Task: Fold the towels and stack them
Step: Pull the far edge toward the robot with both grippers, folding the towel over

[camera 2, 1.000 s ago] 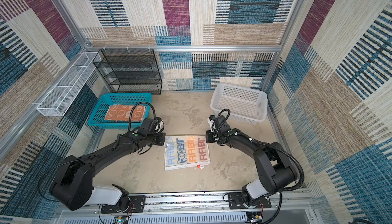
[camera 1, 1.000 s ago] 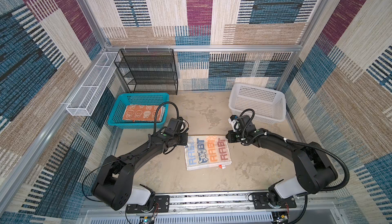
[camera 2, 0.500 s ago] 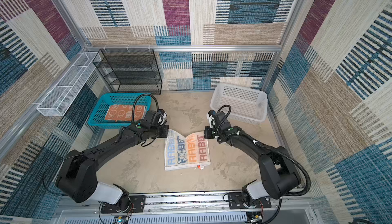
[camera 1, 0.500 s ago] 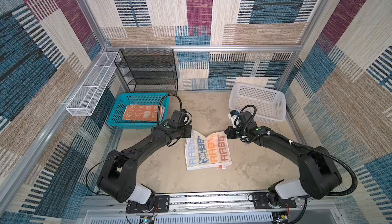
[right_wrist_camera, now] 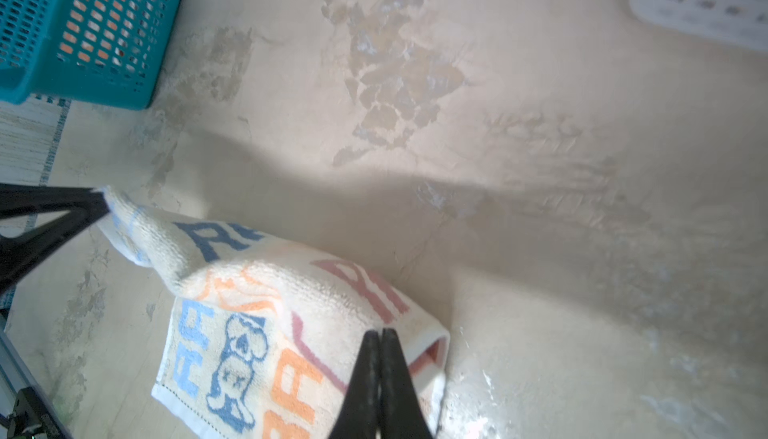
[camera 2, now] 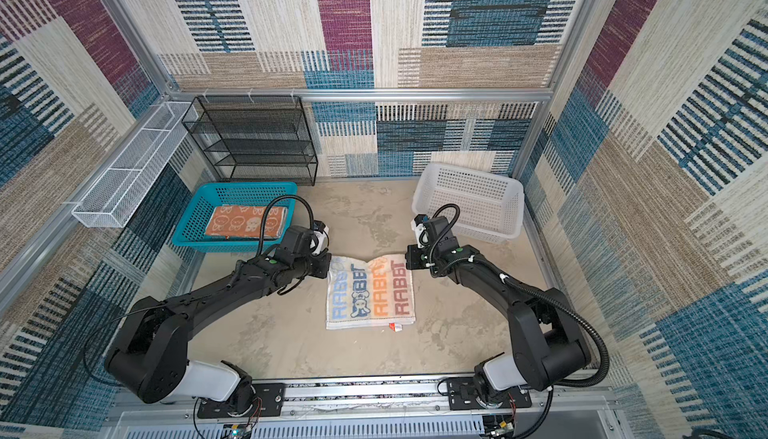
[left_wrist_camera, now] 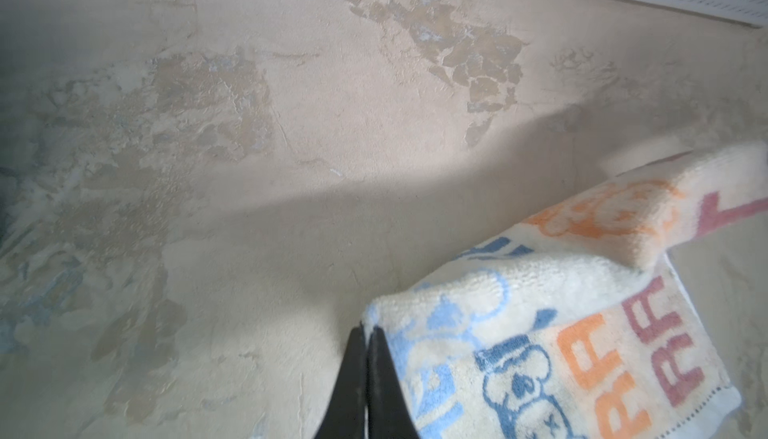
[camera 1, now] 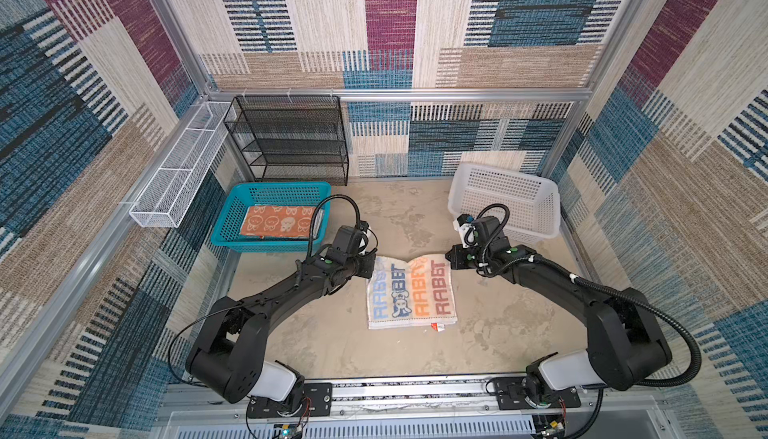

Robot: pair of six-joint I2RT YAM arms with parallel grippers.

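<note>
Two black jointed arms [camera 1: 291, 289], white base housings [camera 1: 276, 378], looped black cables [camera 1: 336, 196], tapered black fingers [left_wrist_camera: 353, 374].

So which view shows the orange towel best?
The top views: the orange towel lies folded in the teal basket, rabbit faces clear. The right wrist view catches only orange through the basket's holes; the left wrist view misses it.

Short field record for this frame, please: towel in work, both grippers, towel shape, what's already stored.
towel in work: RABBIT towel on the table
left gripper: shut on its far left corner
right gripper: shut on its far right corner
towel shape: far edge lifted, sagging mid-span; near edge flat
stored: orange towel, folded, in teal basket
</note>
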